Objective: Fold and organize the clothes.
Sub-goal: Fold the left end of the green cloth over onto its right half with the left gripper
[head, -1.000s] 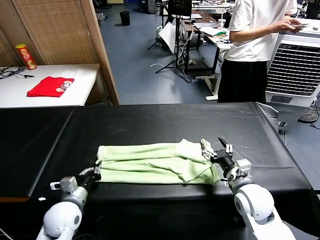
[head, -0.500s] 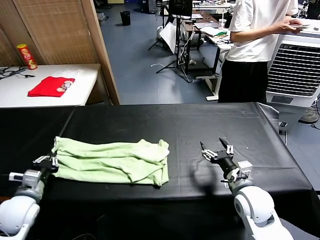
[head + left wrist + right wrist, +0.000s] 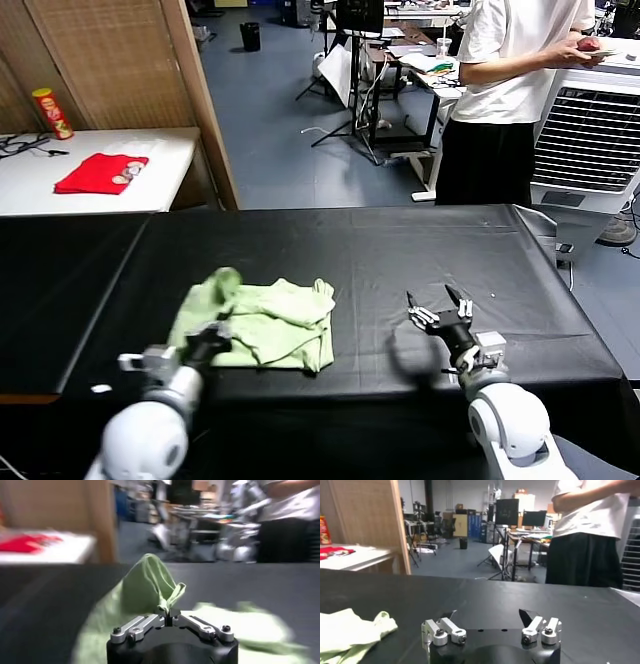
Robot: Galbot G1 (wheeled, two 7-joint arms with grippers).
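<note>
The clothes, a pale green T-shirt (image 3: 275,325), lie bunched on the black table (image 3: 350,250), left of centre. My left gripper (image 3: 216,331) is shut on the shirt's left end, which stands up as a raised fold (image 3: 223,283) over the rest of the cloth. In the left wrist view the pinched fabric (image 3: 150,580) rises straight out of the closed left gripper (image 3: 169,615). My right gripper (image 3: 438,305) hovers open over bare table to the right of the shirt, holding nothing. The right wrist view shows the open right gripper (image 3: 490,614) and the shirt's edge (image 3: 347,632) off to one side.
A white side table (image 3: 60,195) at the back left carries a red cloth (image 3: 100,172) and a tall can (image 3: 52,112). A person in a white T-shirt (image 3: 510,90) stands beyond the table's far right corner beside a cooler unit (image 3: 590,140). A wooden panel (image 3: 120,60) stands behind.
The shirt was dragged left, away from my right gripper, which now stands free and open. My left gripper has since swung back right, lifting the shirt's left end over the rest.
</note>
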